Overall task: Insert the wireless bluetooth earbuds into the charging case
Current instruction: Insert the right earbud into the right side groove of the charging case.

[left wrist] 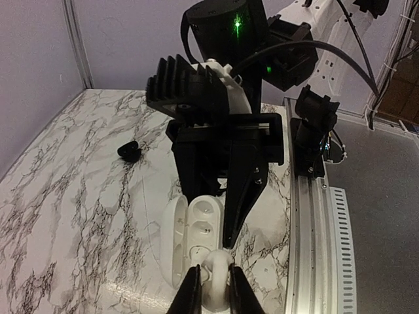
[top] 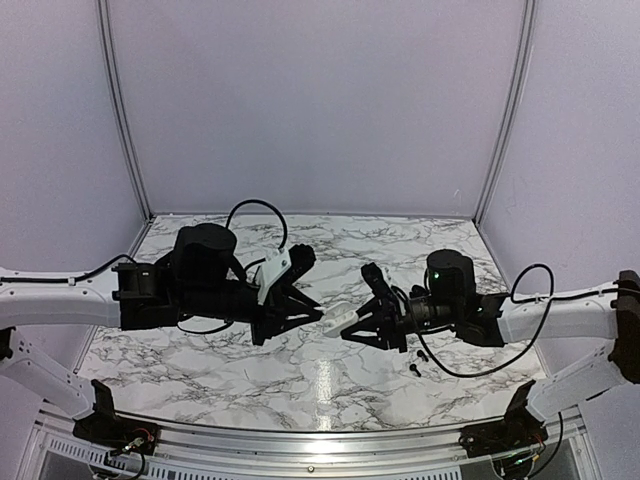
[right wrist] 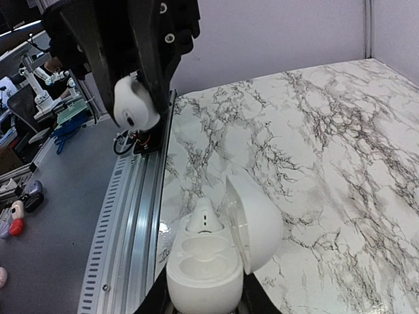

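Observation:
My right gripper [right wrist: 206,299] is shut on the base of an open white charging case [right wrist: 208,275], its lid [right wrist: 254,229] hinged open to one side. One white earbud [right wrist: 204,219] sits in the case's far slot; the near slot is empty. My left gripper [left wrist: 214,291] is shut on a second white earbud [left wrist: 217,271], held close above the case [left wrist: 196,229]. In the right wrist view that earbud [right wrist: 136,104] hangs above and beyond the case. From above, both grippers meet mid-table, left [top: 318,315] and right [top: 352,325]. Two black earbuds [top: 418,362] lie near the right arm.
A small black object [left wrist: 129,152] lies on the marble table [top: 250,370] beyond the right gripper. The metal rail [top: 300,440] runs along the near edge. Cables loop off both arms. Grey walls enclose the table on three sides.

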`<state>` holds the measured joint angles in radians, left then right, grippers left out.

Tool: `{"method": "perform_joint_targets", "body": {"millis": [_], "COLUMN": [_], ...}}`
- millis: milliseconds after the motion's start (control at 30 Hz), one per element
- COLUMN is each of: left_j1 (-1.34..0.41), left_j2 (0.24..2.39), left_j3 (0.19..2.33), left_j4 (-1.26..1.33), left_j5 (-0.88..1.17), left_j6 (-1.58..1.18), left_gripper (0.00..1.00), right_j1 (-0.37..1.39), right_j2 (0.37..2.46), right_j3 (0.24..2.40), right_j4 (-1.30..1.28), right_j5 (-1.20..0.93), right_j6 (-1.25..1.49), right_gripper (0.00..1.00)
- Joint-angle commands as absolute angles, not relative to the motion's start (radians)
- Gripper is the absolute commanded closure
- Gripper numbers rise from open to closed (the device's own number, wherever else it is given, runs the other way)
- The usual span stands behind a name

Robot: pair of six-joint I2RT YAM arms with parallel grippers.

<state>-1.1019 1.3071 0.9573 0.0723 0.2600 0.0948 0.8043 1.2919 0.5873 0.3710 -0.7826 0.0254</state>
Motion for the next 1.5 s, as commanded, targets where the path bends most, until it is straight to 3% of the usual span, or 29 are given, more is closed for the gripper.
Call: {"method": "perform_joint_targets", "body": {"millis": [0,600,1100,1300,1467], "left_j1": [-1.139,-1.155,-1.161,-1.161,-1.161], "left_j2": [1.360,1.459,1.483,1.486,1.478], "left_j3": [1.012,1.102,1.114,1.111,1.112], "left_j4": [0.022,-0.061,-0.063,-0.053,-0.053], "left_j5": [0.240,0.157,0.217,0.244,0.234], "left_j6": [0.123,0.120,0.116,0.111,0.104], "left_gripper": [0.94,0.92,0.90,0.86,0.74], "right_j1": [0.835,0.875,0.880,0.880,0.881], "right_j2": [1.318,1.336,1.341,1.323,1.314], "right_j3": [0.644,0.650,0.641,0.628,0.622], "right_j4": [0.422,0.449,0.497,0.543,0.551], "right_j5": [-0.778,-0.766,-0.799,-0.840,-0.852], "right_j6": [0.022,0.005,0.018,0.025,0.026], "right_gripper": [1.00,1.00,1.00,1.00,1.00]}}
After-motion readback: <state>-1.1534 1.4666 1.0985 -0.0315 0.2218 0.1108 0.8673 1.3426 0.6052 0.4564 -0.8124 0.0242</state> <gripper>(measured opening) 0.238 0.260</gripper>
